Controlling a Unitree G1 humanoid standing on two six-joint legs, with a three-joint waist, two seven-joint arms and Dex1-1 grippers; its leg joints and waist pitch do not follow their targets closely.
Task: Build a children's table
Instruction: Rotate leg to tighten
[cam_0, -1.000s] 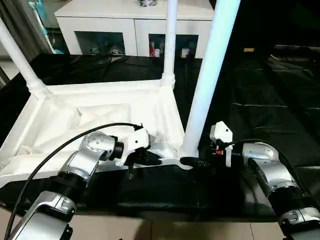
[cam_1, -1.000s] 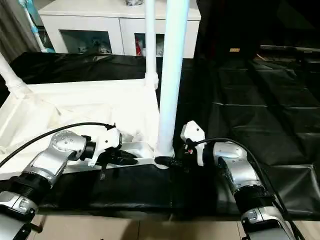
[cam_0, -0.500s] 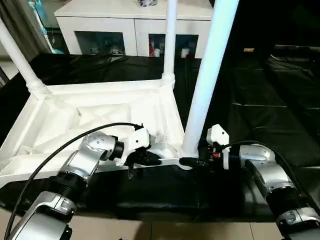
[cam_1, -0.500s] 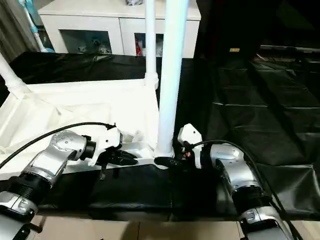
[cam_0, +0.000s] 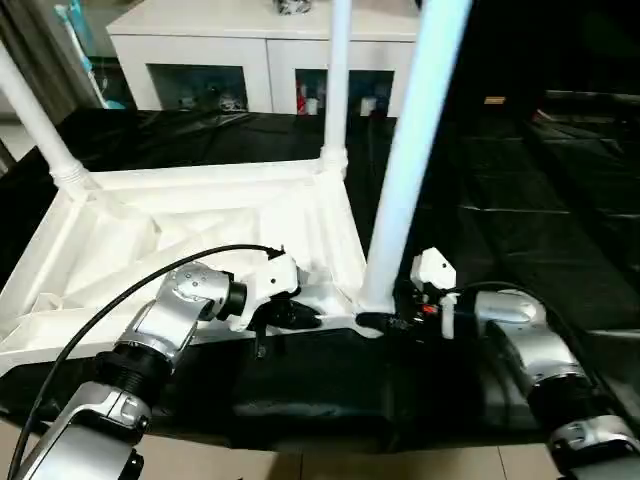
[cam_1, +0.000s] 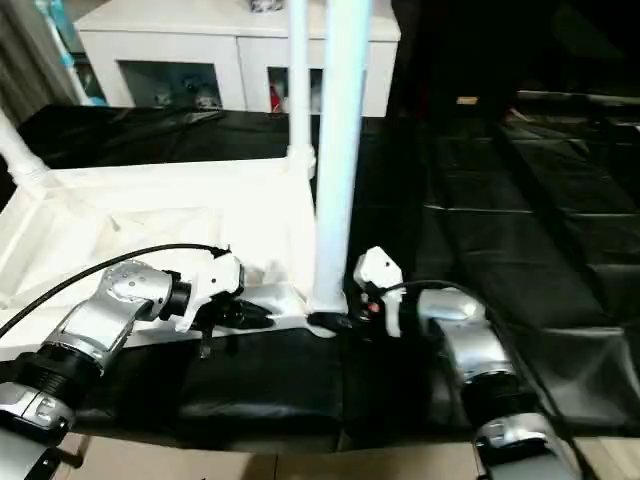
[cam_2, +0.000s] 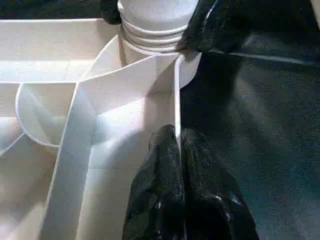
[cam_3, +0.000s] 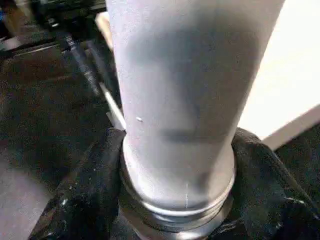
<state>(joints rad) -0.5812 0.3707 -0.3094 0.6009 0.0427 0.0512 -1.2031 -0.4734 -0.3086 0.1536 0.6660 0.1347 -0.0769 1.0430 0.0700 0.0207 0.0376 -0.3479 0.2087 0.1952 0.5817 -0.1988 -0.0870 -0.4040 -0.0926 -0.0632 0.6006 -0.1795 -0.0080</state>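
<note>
the right tool (cam_0: 385, 322) grips the upright leg (cam_0: 410, 170) at its socket end; the left tool (cam_2: 177, 150) pinches the tabletop rim (cam_2: 176, 100) just beside.

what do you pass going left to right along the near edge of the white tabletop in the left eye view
Silver left forearm → left gripper, black fingers shut on the white plastic tabletop's near rim → tall white tube leg standing in the near corner socket → right gripper around that leg's base → silver right forearm.
</note>
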